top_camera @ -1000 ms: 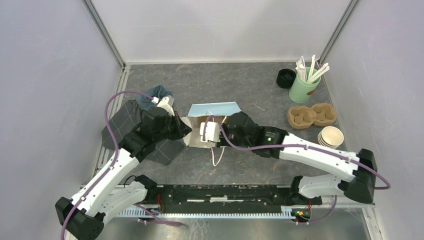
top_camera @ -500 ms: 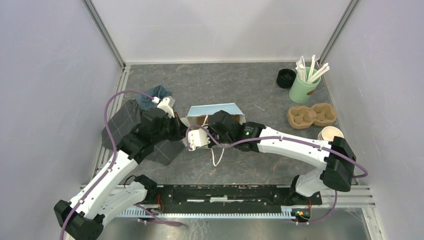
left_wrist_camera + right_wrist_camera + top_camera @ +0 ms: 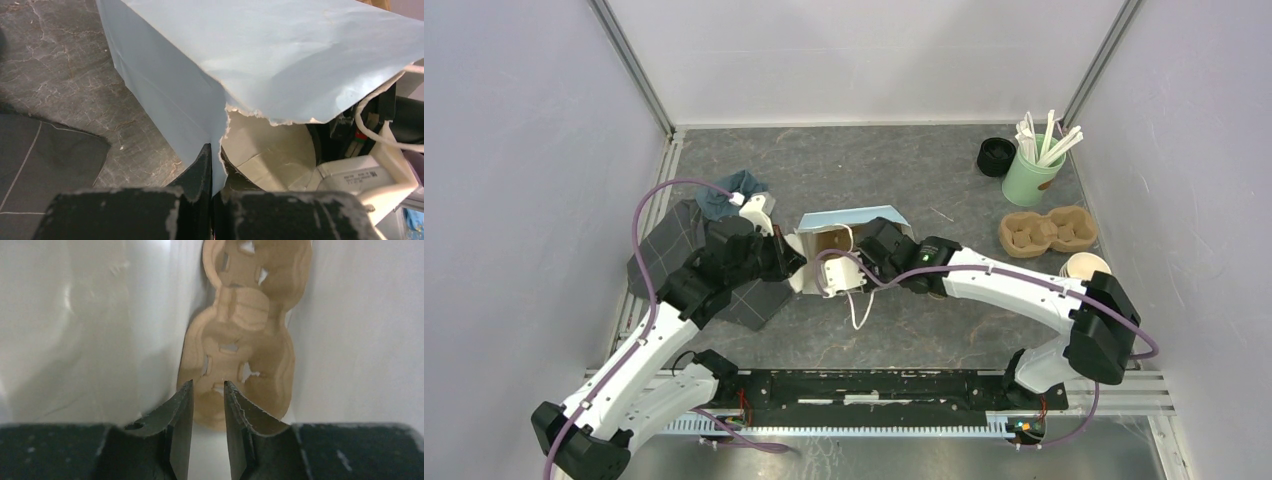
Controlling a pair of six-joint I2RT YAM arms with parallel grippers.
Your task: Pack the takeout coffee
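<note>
1. Grey desk, left pincer point(image 3: 215, 150) clamps the blue bag point(image 3: 260, 50) by its lip.
2. Empty right pincer point(image 3: 207, 387) sits slightly open, carrier point(image 3: 245, 335) just ahead.
3. Behind it is the bag's white inside; I'd back out straight.

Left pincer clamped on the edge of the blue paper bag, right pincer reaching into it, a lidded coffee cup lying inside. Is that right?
No. What lies inside the blue paper bag is a brown pulp cup carrier, not a lidded coffee cup; the right wrist view shows it beyond the right pincer. The rest holds.
</note>
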